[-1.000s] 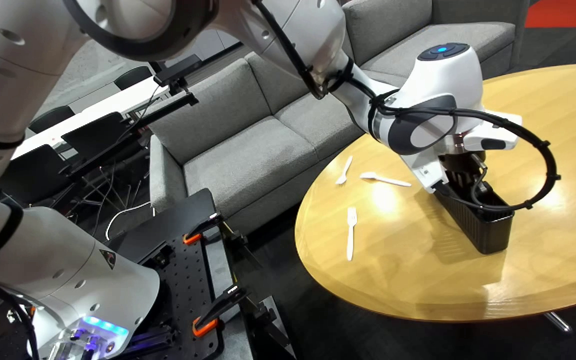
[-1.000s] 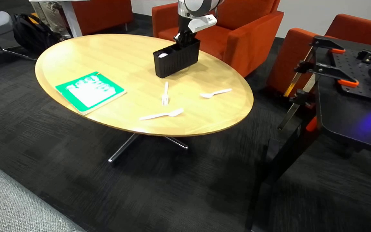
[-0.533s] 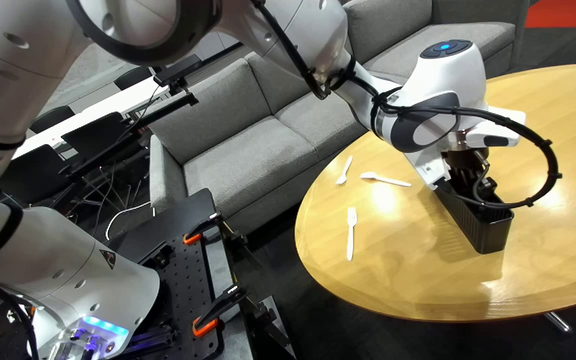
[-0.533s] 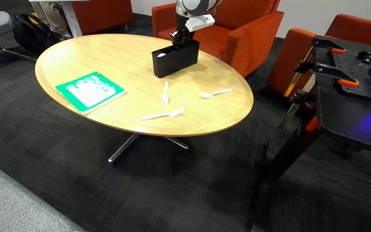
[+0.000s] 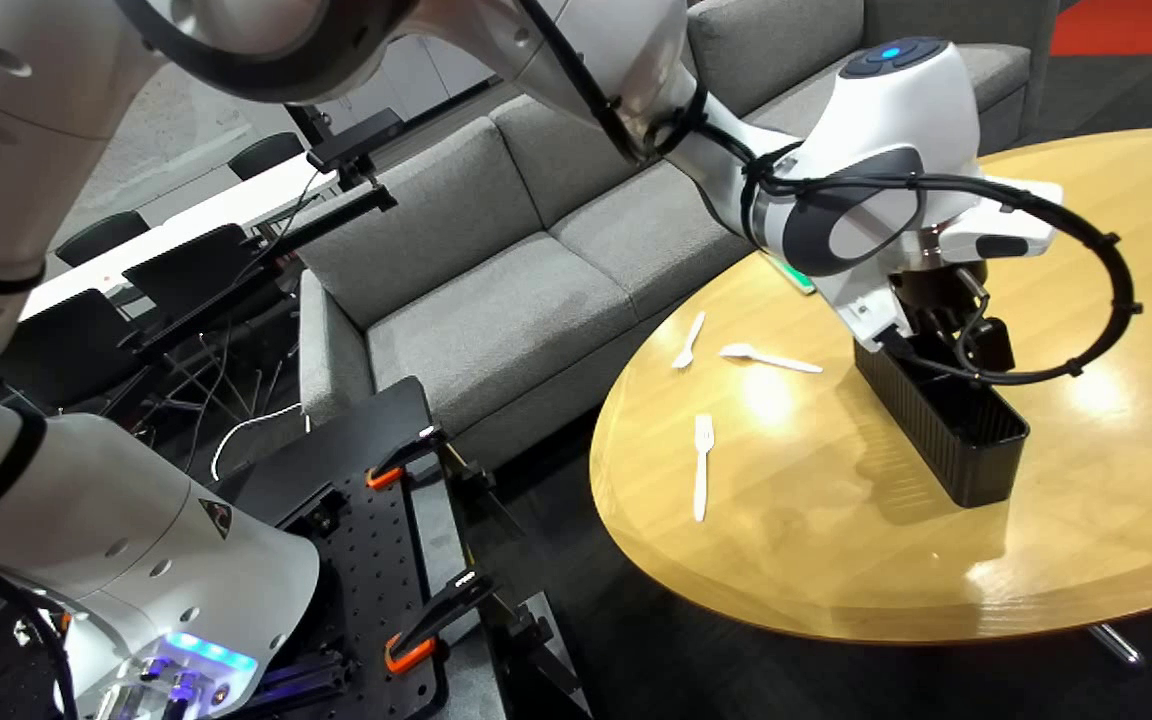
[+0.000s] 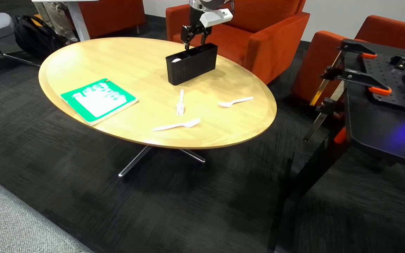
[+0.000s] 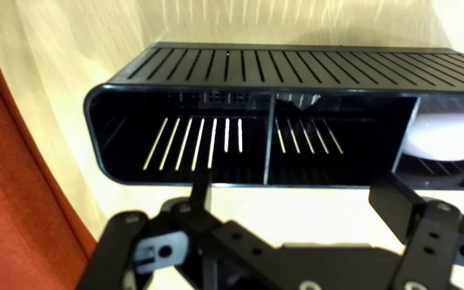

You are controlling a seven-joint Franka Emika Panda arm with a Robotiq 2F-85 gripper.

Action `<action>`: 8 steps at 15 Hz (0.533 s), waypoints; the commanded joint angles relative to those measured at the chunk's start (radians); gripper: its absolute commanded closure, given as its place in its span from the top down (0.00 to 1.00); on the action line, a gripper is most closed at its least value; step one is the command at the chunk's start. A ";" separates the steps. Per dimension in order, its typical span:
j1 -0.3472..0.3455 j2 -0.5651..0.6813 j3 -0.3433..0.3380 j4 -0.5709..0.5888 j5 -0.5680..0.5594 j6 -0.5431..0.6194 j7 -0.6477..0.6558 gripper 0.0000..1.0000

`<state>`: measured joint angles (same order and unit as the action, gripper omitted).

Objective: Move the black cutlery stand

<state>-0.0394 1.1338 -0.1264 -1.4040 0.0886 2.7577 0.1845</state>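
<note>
The black cutlery stand point(image 6: 192, 66) rests upright on the wooden table in both exterior views, a long slotted box point(image 5: 936, 430) with dividers inside. From the wrist view, the stand point(image 7: 296, 66) spans most of the width, and a white rounded item point(image 7: 443, 131) sits in its right-hand compartment. My gripper point(image 6: 195, 43) hovers just above the stand's rim. In the wrist view the gripper point(image 7: 292, 187) has its jaws wide apart, with bare tabletop and the rim's edge seen between them. Nothing is held. One exterior view has the fingers mostly behind the wrist and cable.
White plastic cutlery lies on the oval table point(image 6: 135, 63): a fork point(image 6: 180, 103) and two more pieces, such as a spoon point(image 6: 177, 124). A green book point(image 6: 98, 100) lies near the table's edge. An orange armchair point(image 6: 276, 42) stands close behind; a grey sofa point(image 5: 506, 300) borders another side.
My gripper's jaws have spread apart and risen out of the stand to just above it. The stand shifted very slightly earlier in this second, then stayed put. The cutlery has not moved.
</note>
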 commanded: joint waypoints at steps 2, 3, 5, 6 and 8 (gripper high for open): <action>0.013 -0.187 -0.003 -0.197 -0.008 -0.001 -0.004 1.00; 0.015 -0.235 0.000 -0.250 -0.008 0.009 -0.009 1.00; 0.030 -0.318 -0.010 -0.329 -0.012 -0.006 0.002 1.00; 0.034 -0.362 -0.009 -0.373 -0.015 -0.014 -0.001 1.00; 0.049 -0.444 -0.017 -0.462 -0.023 -0.003 0.005 1.00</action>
<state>-0.0168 0.8576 -0.1279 -1.6742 0.0832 2.7574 0.1831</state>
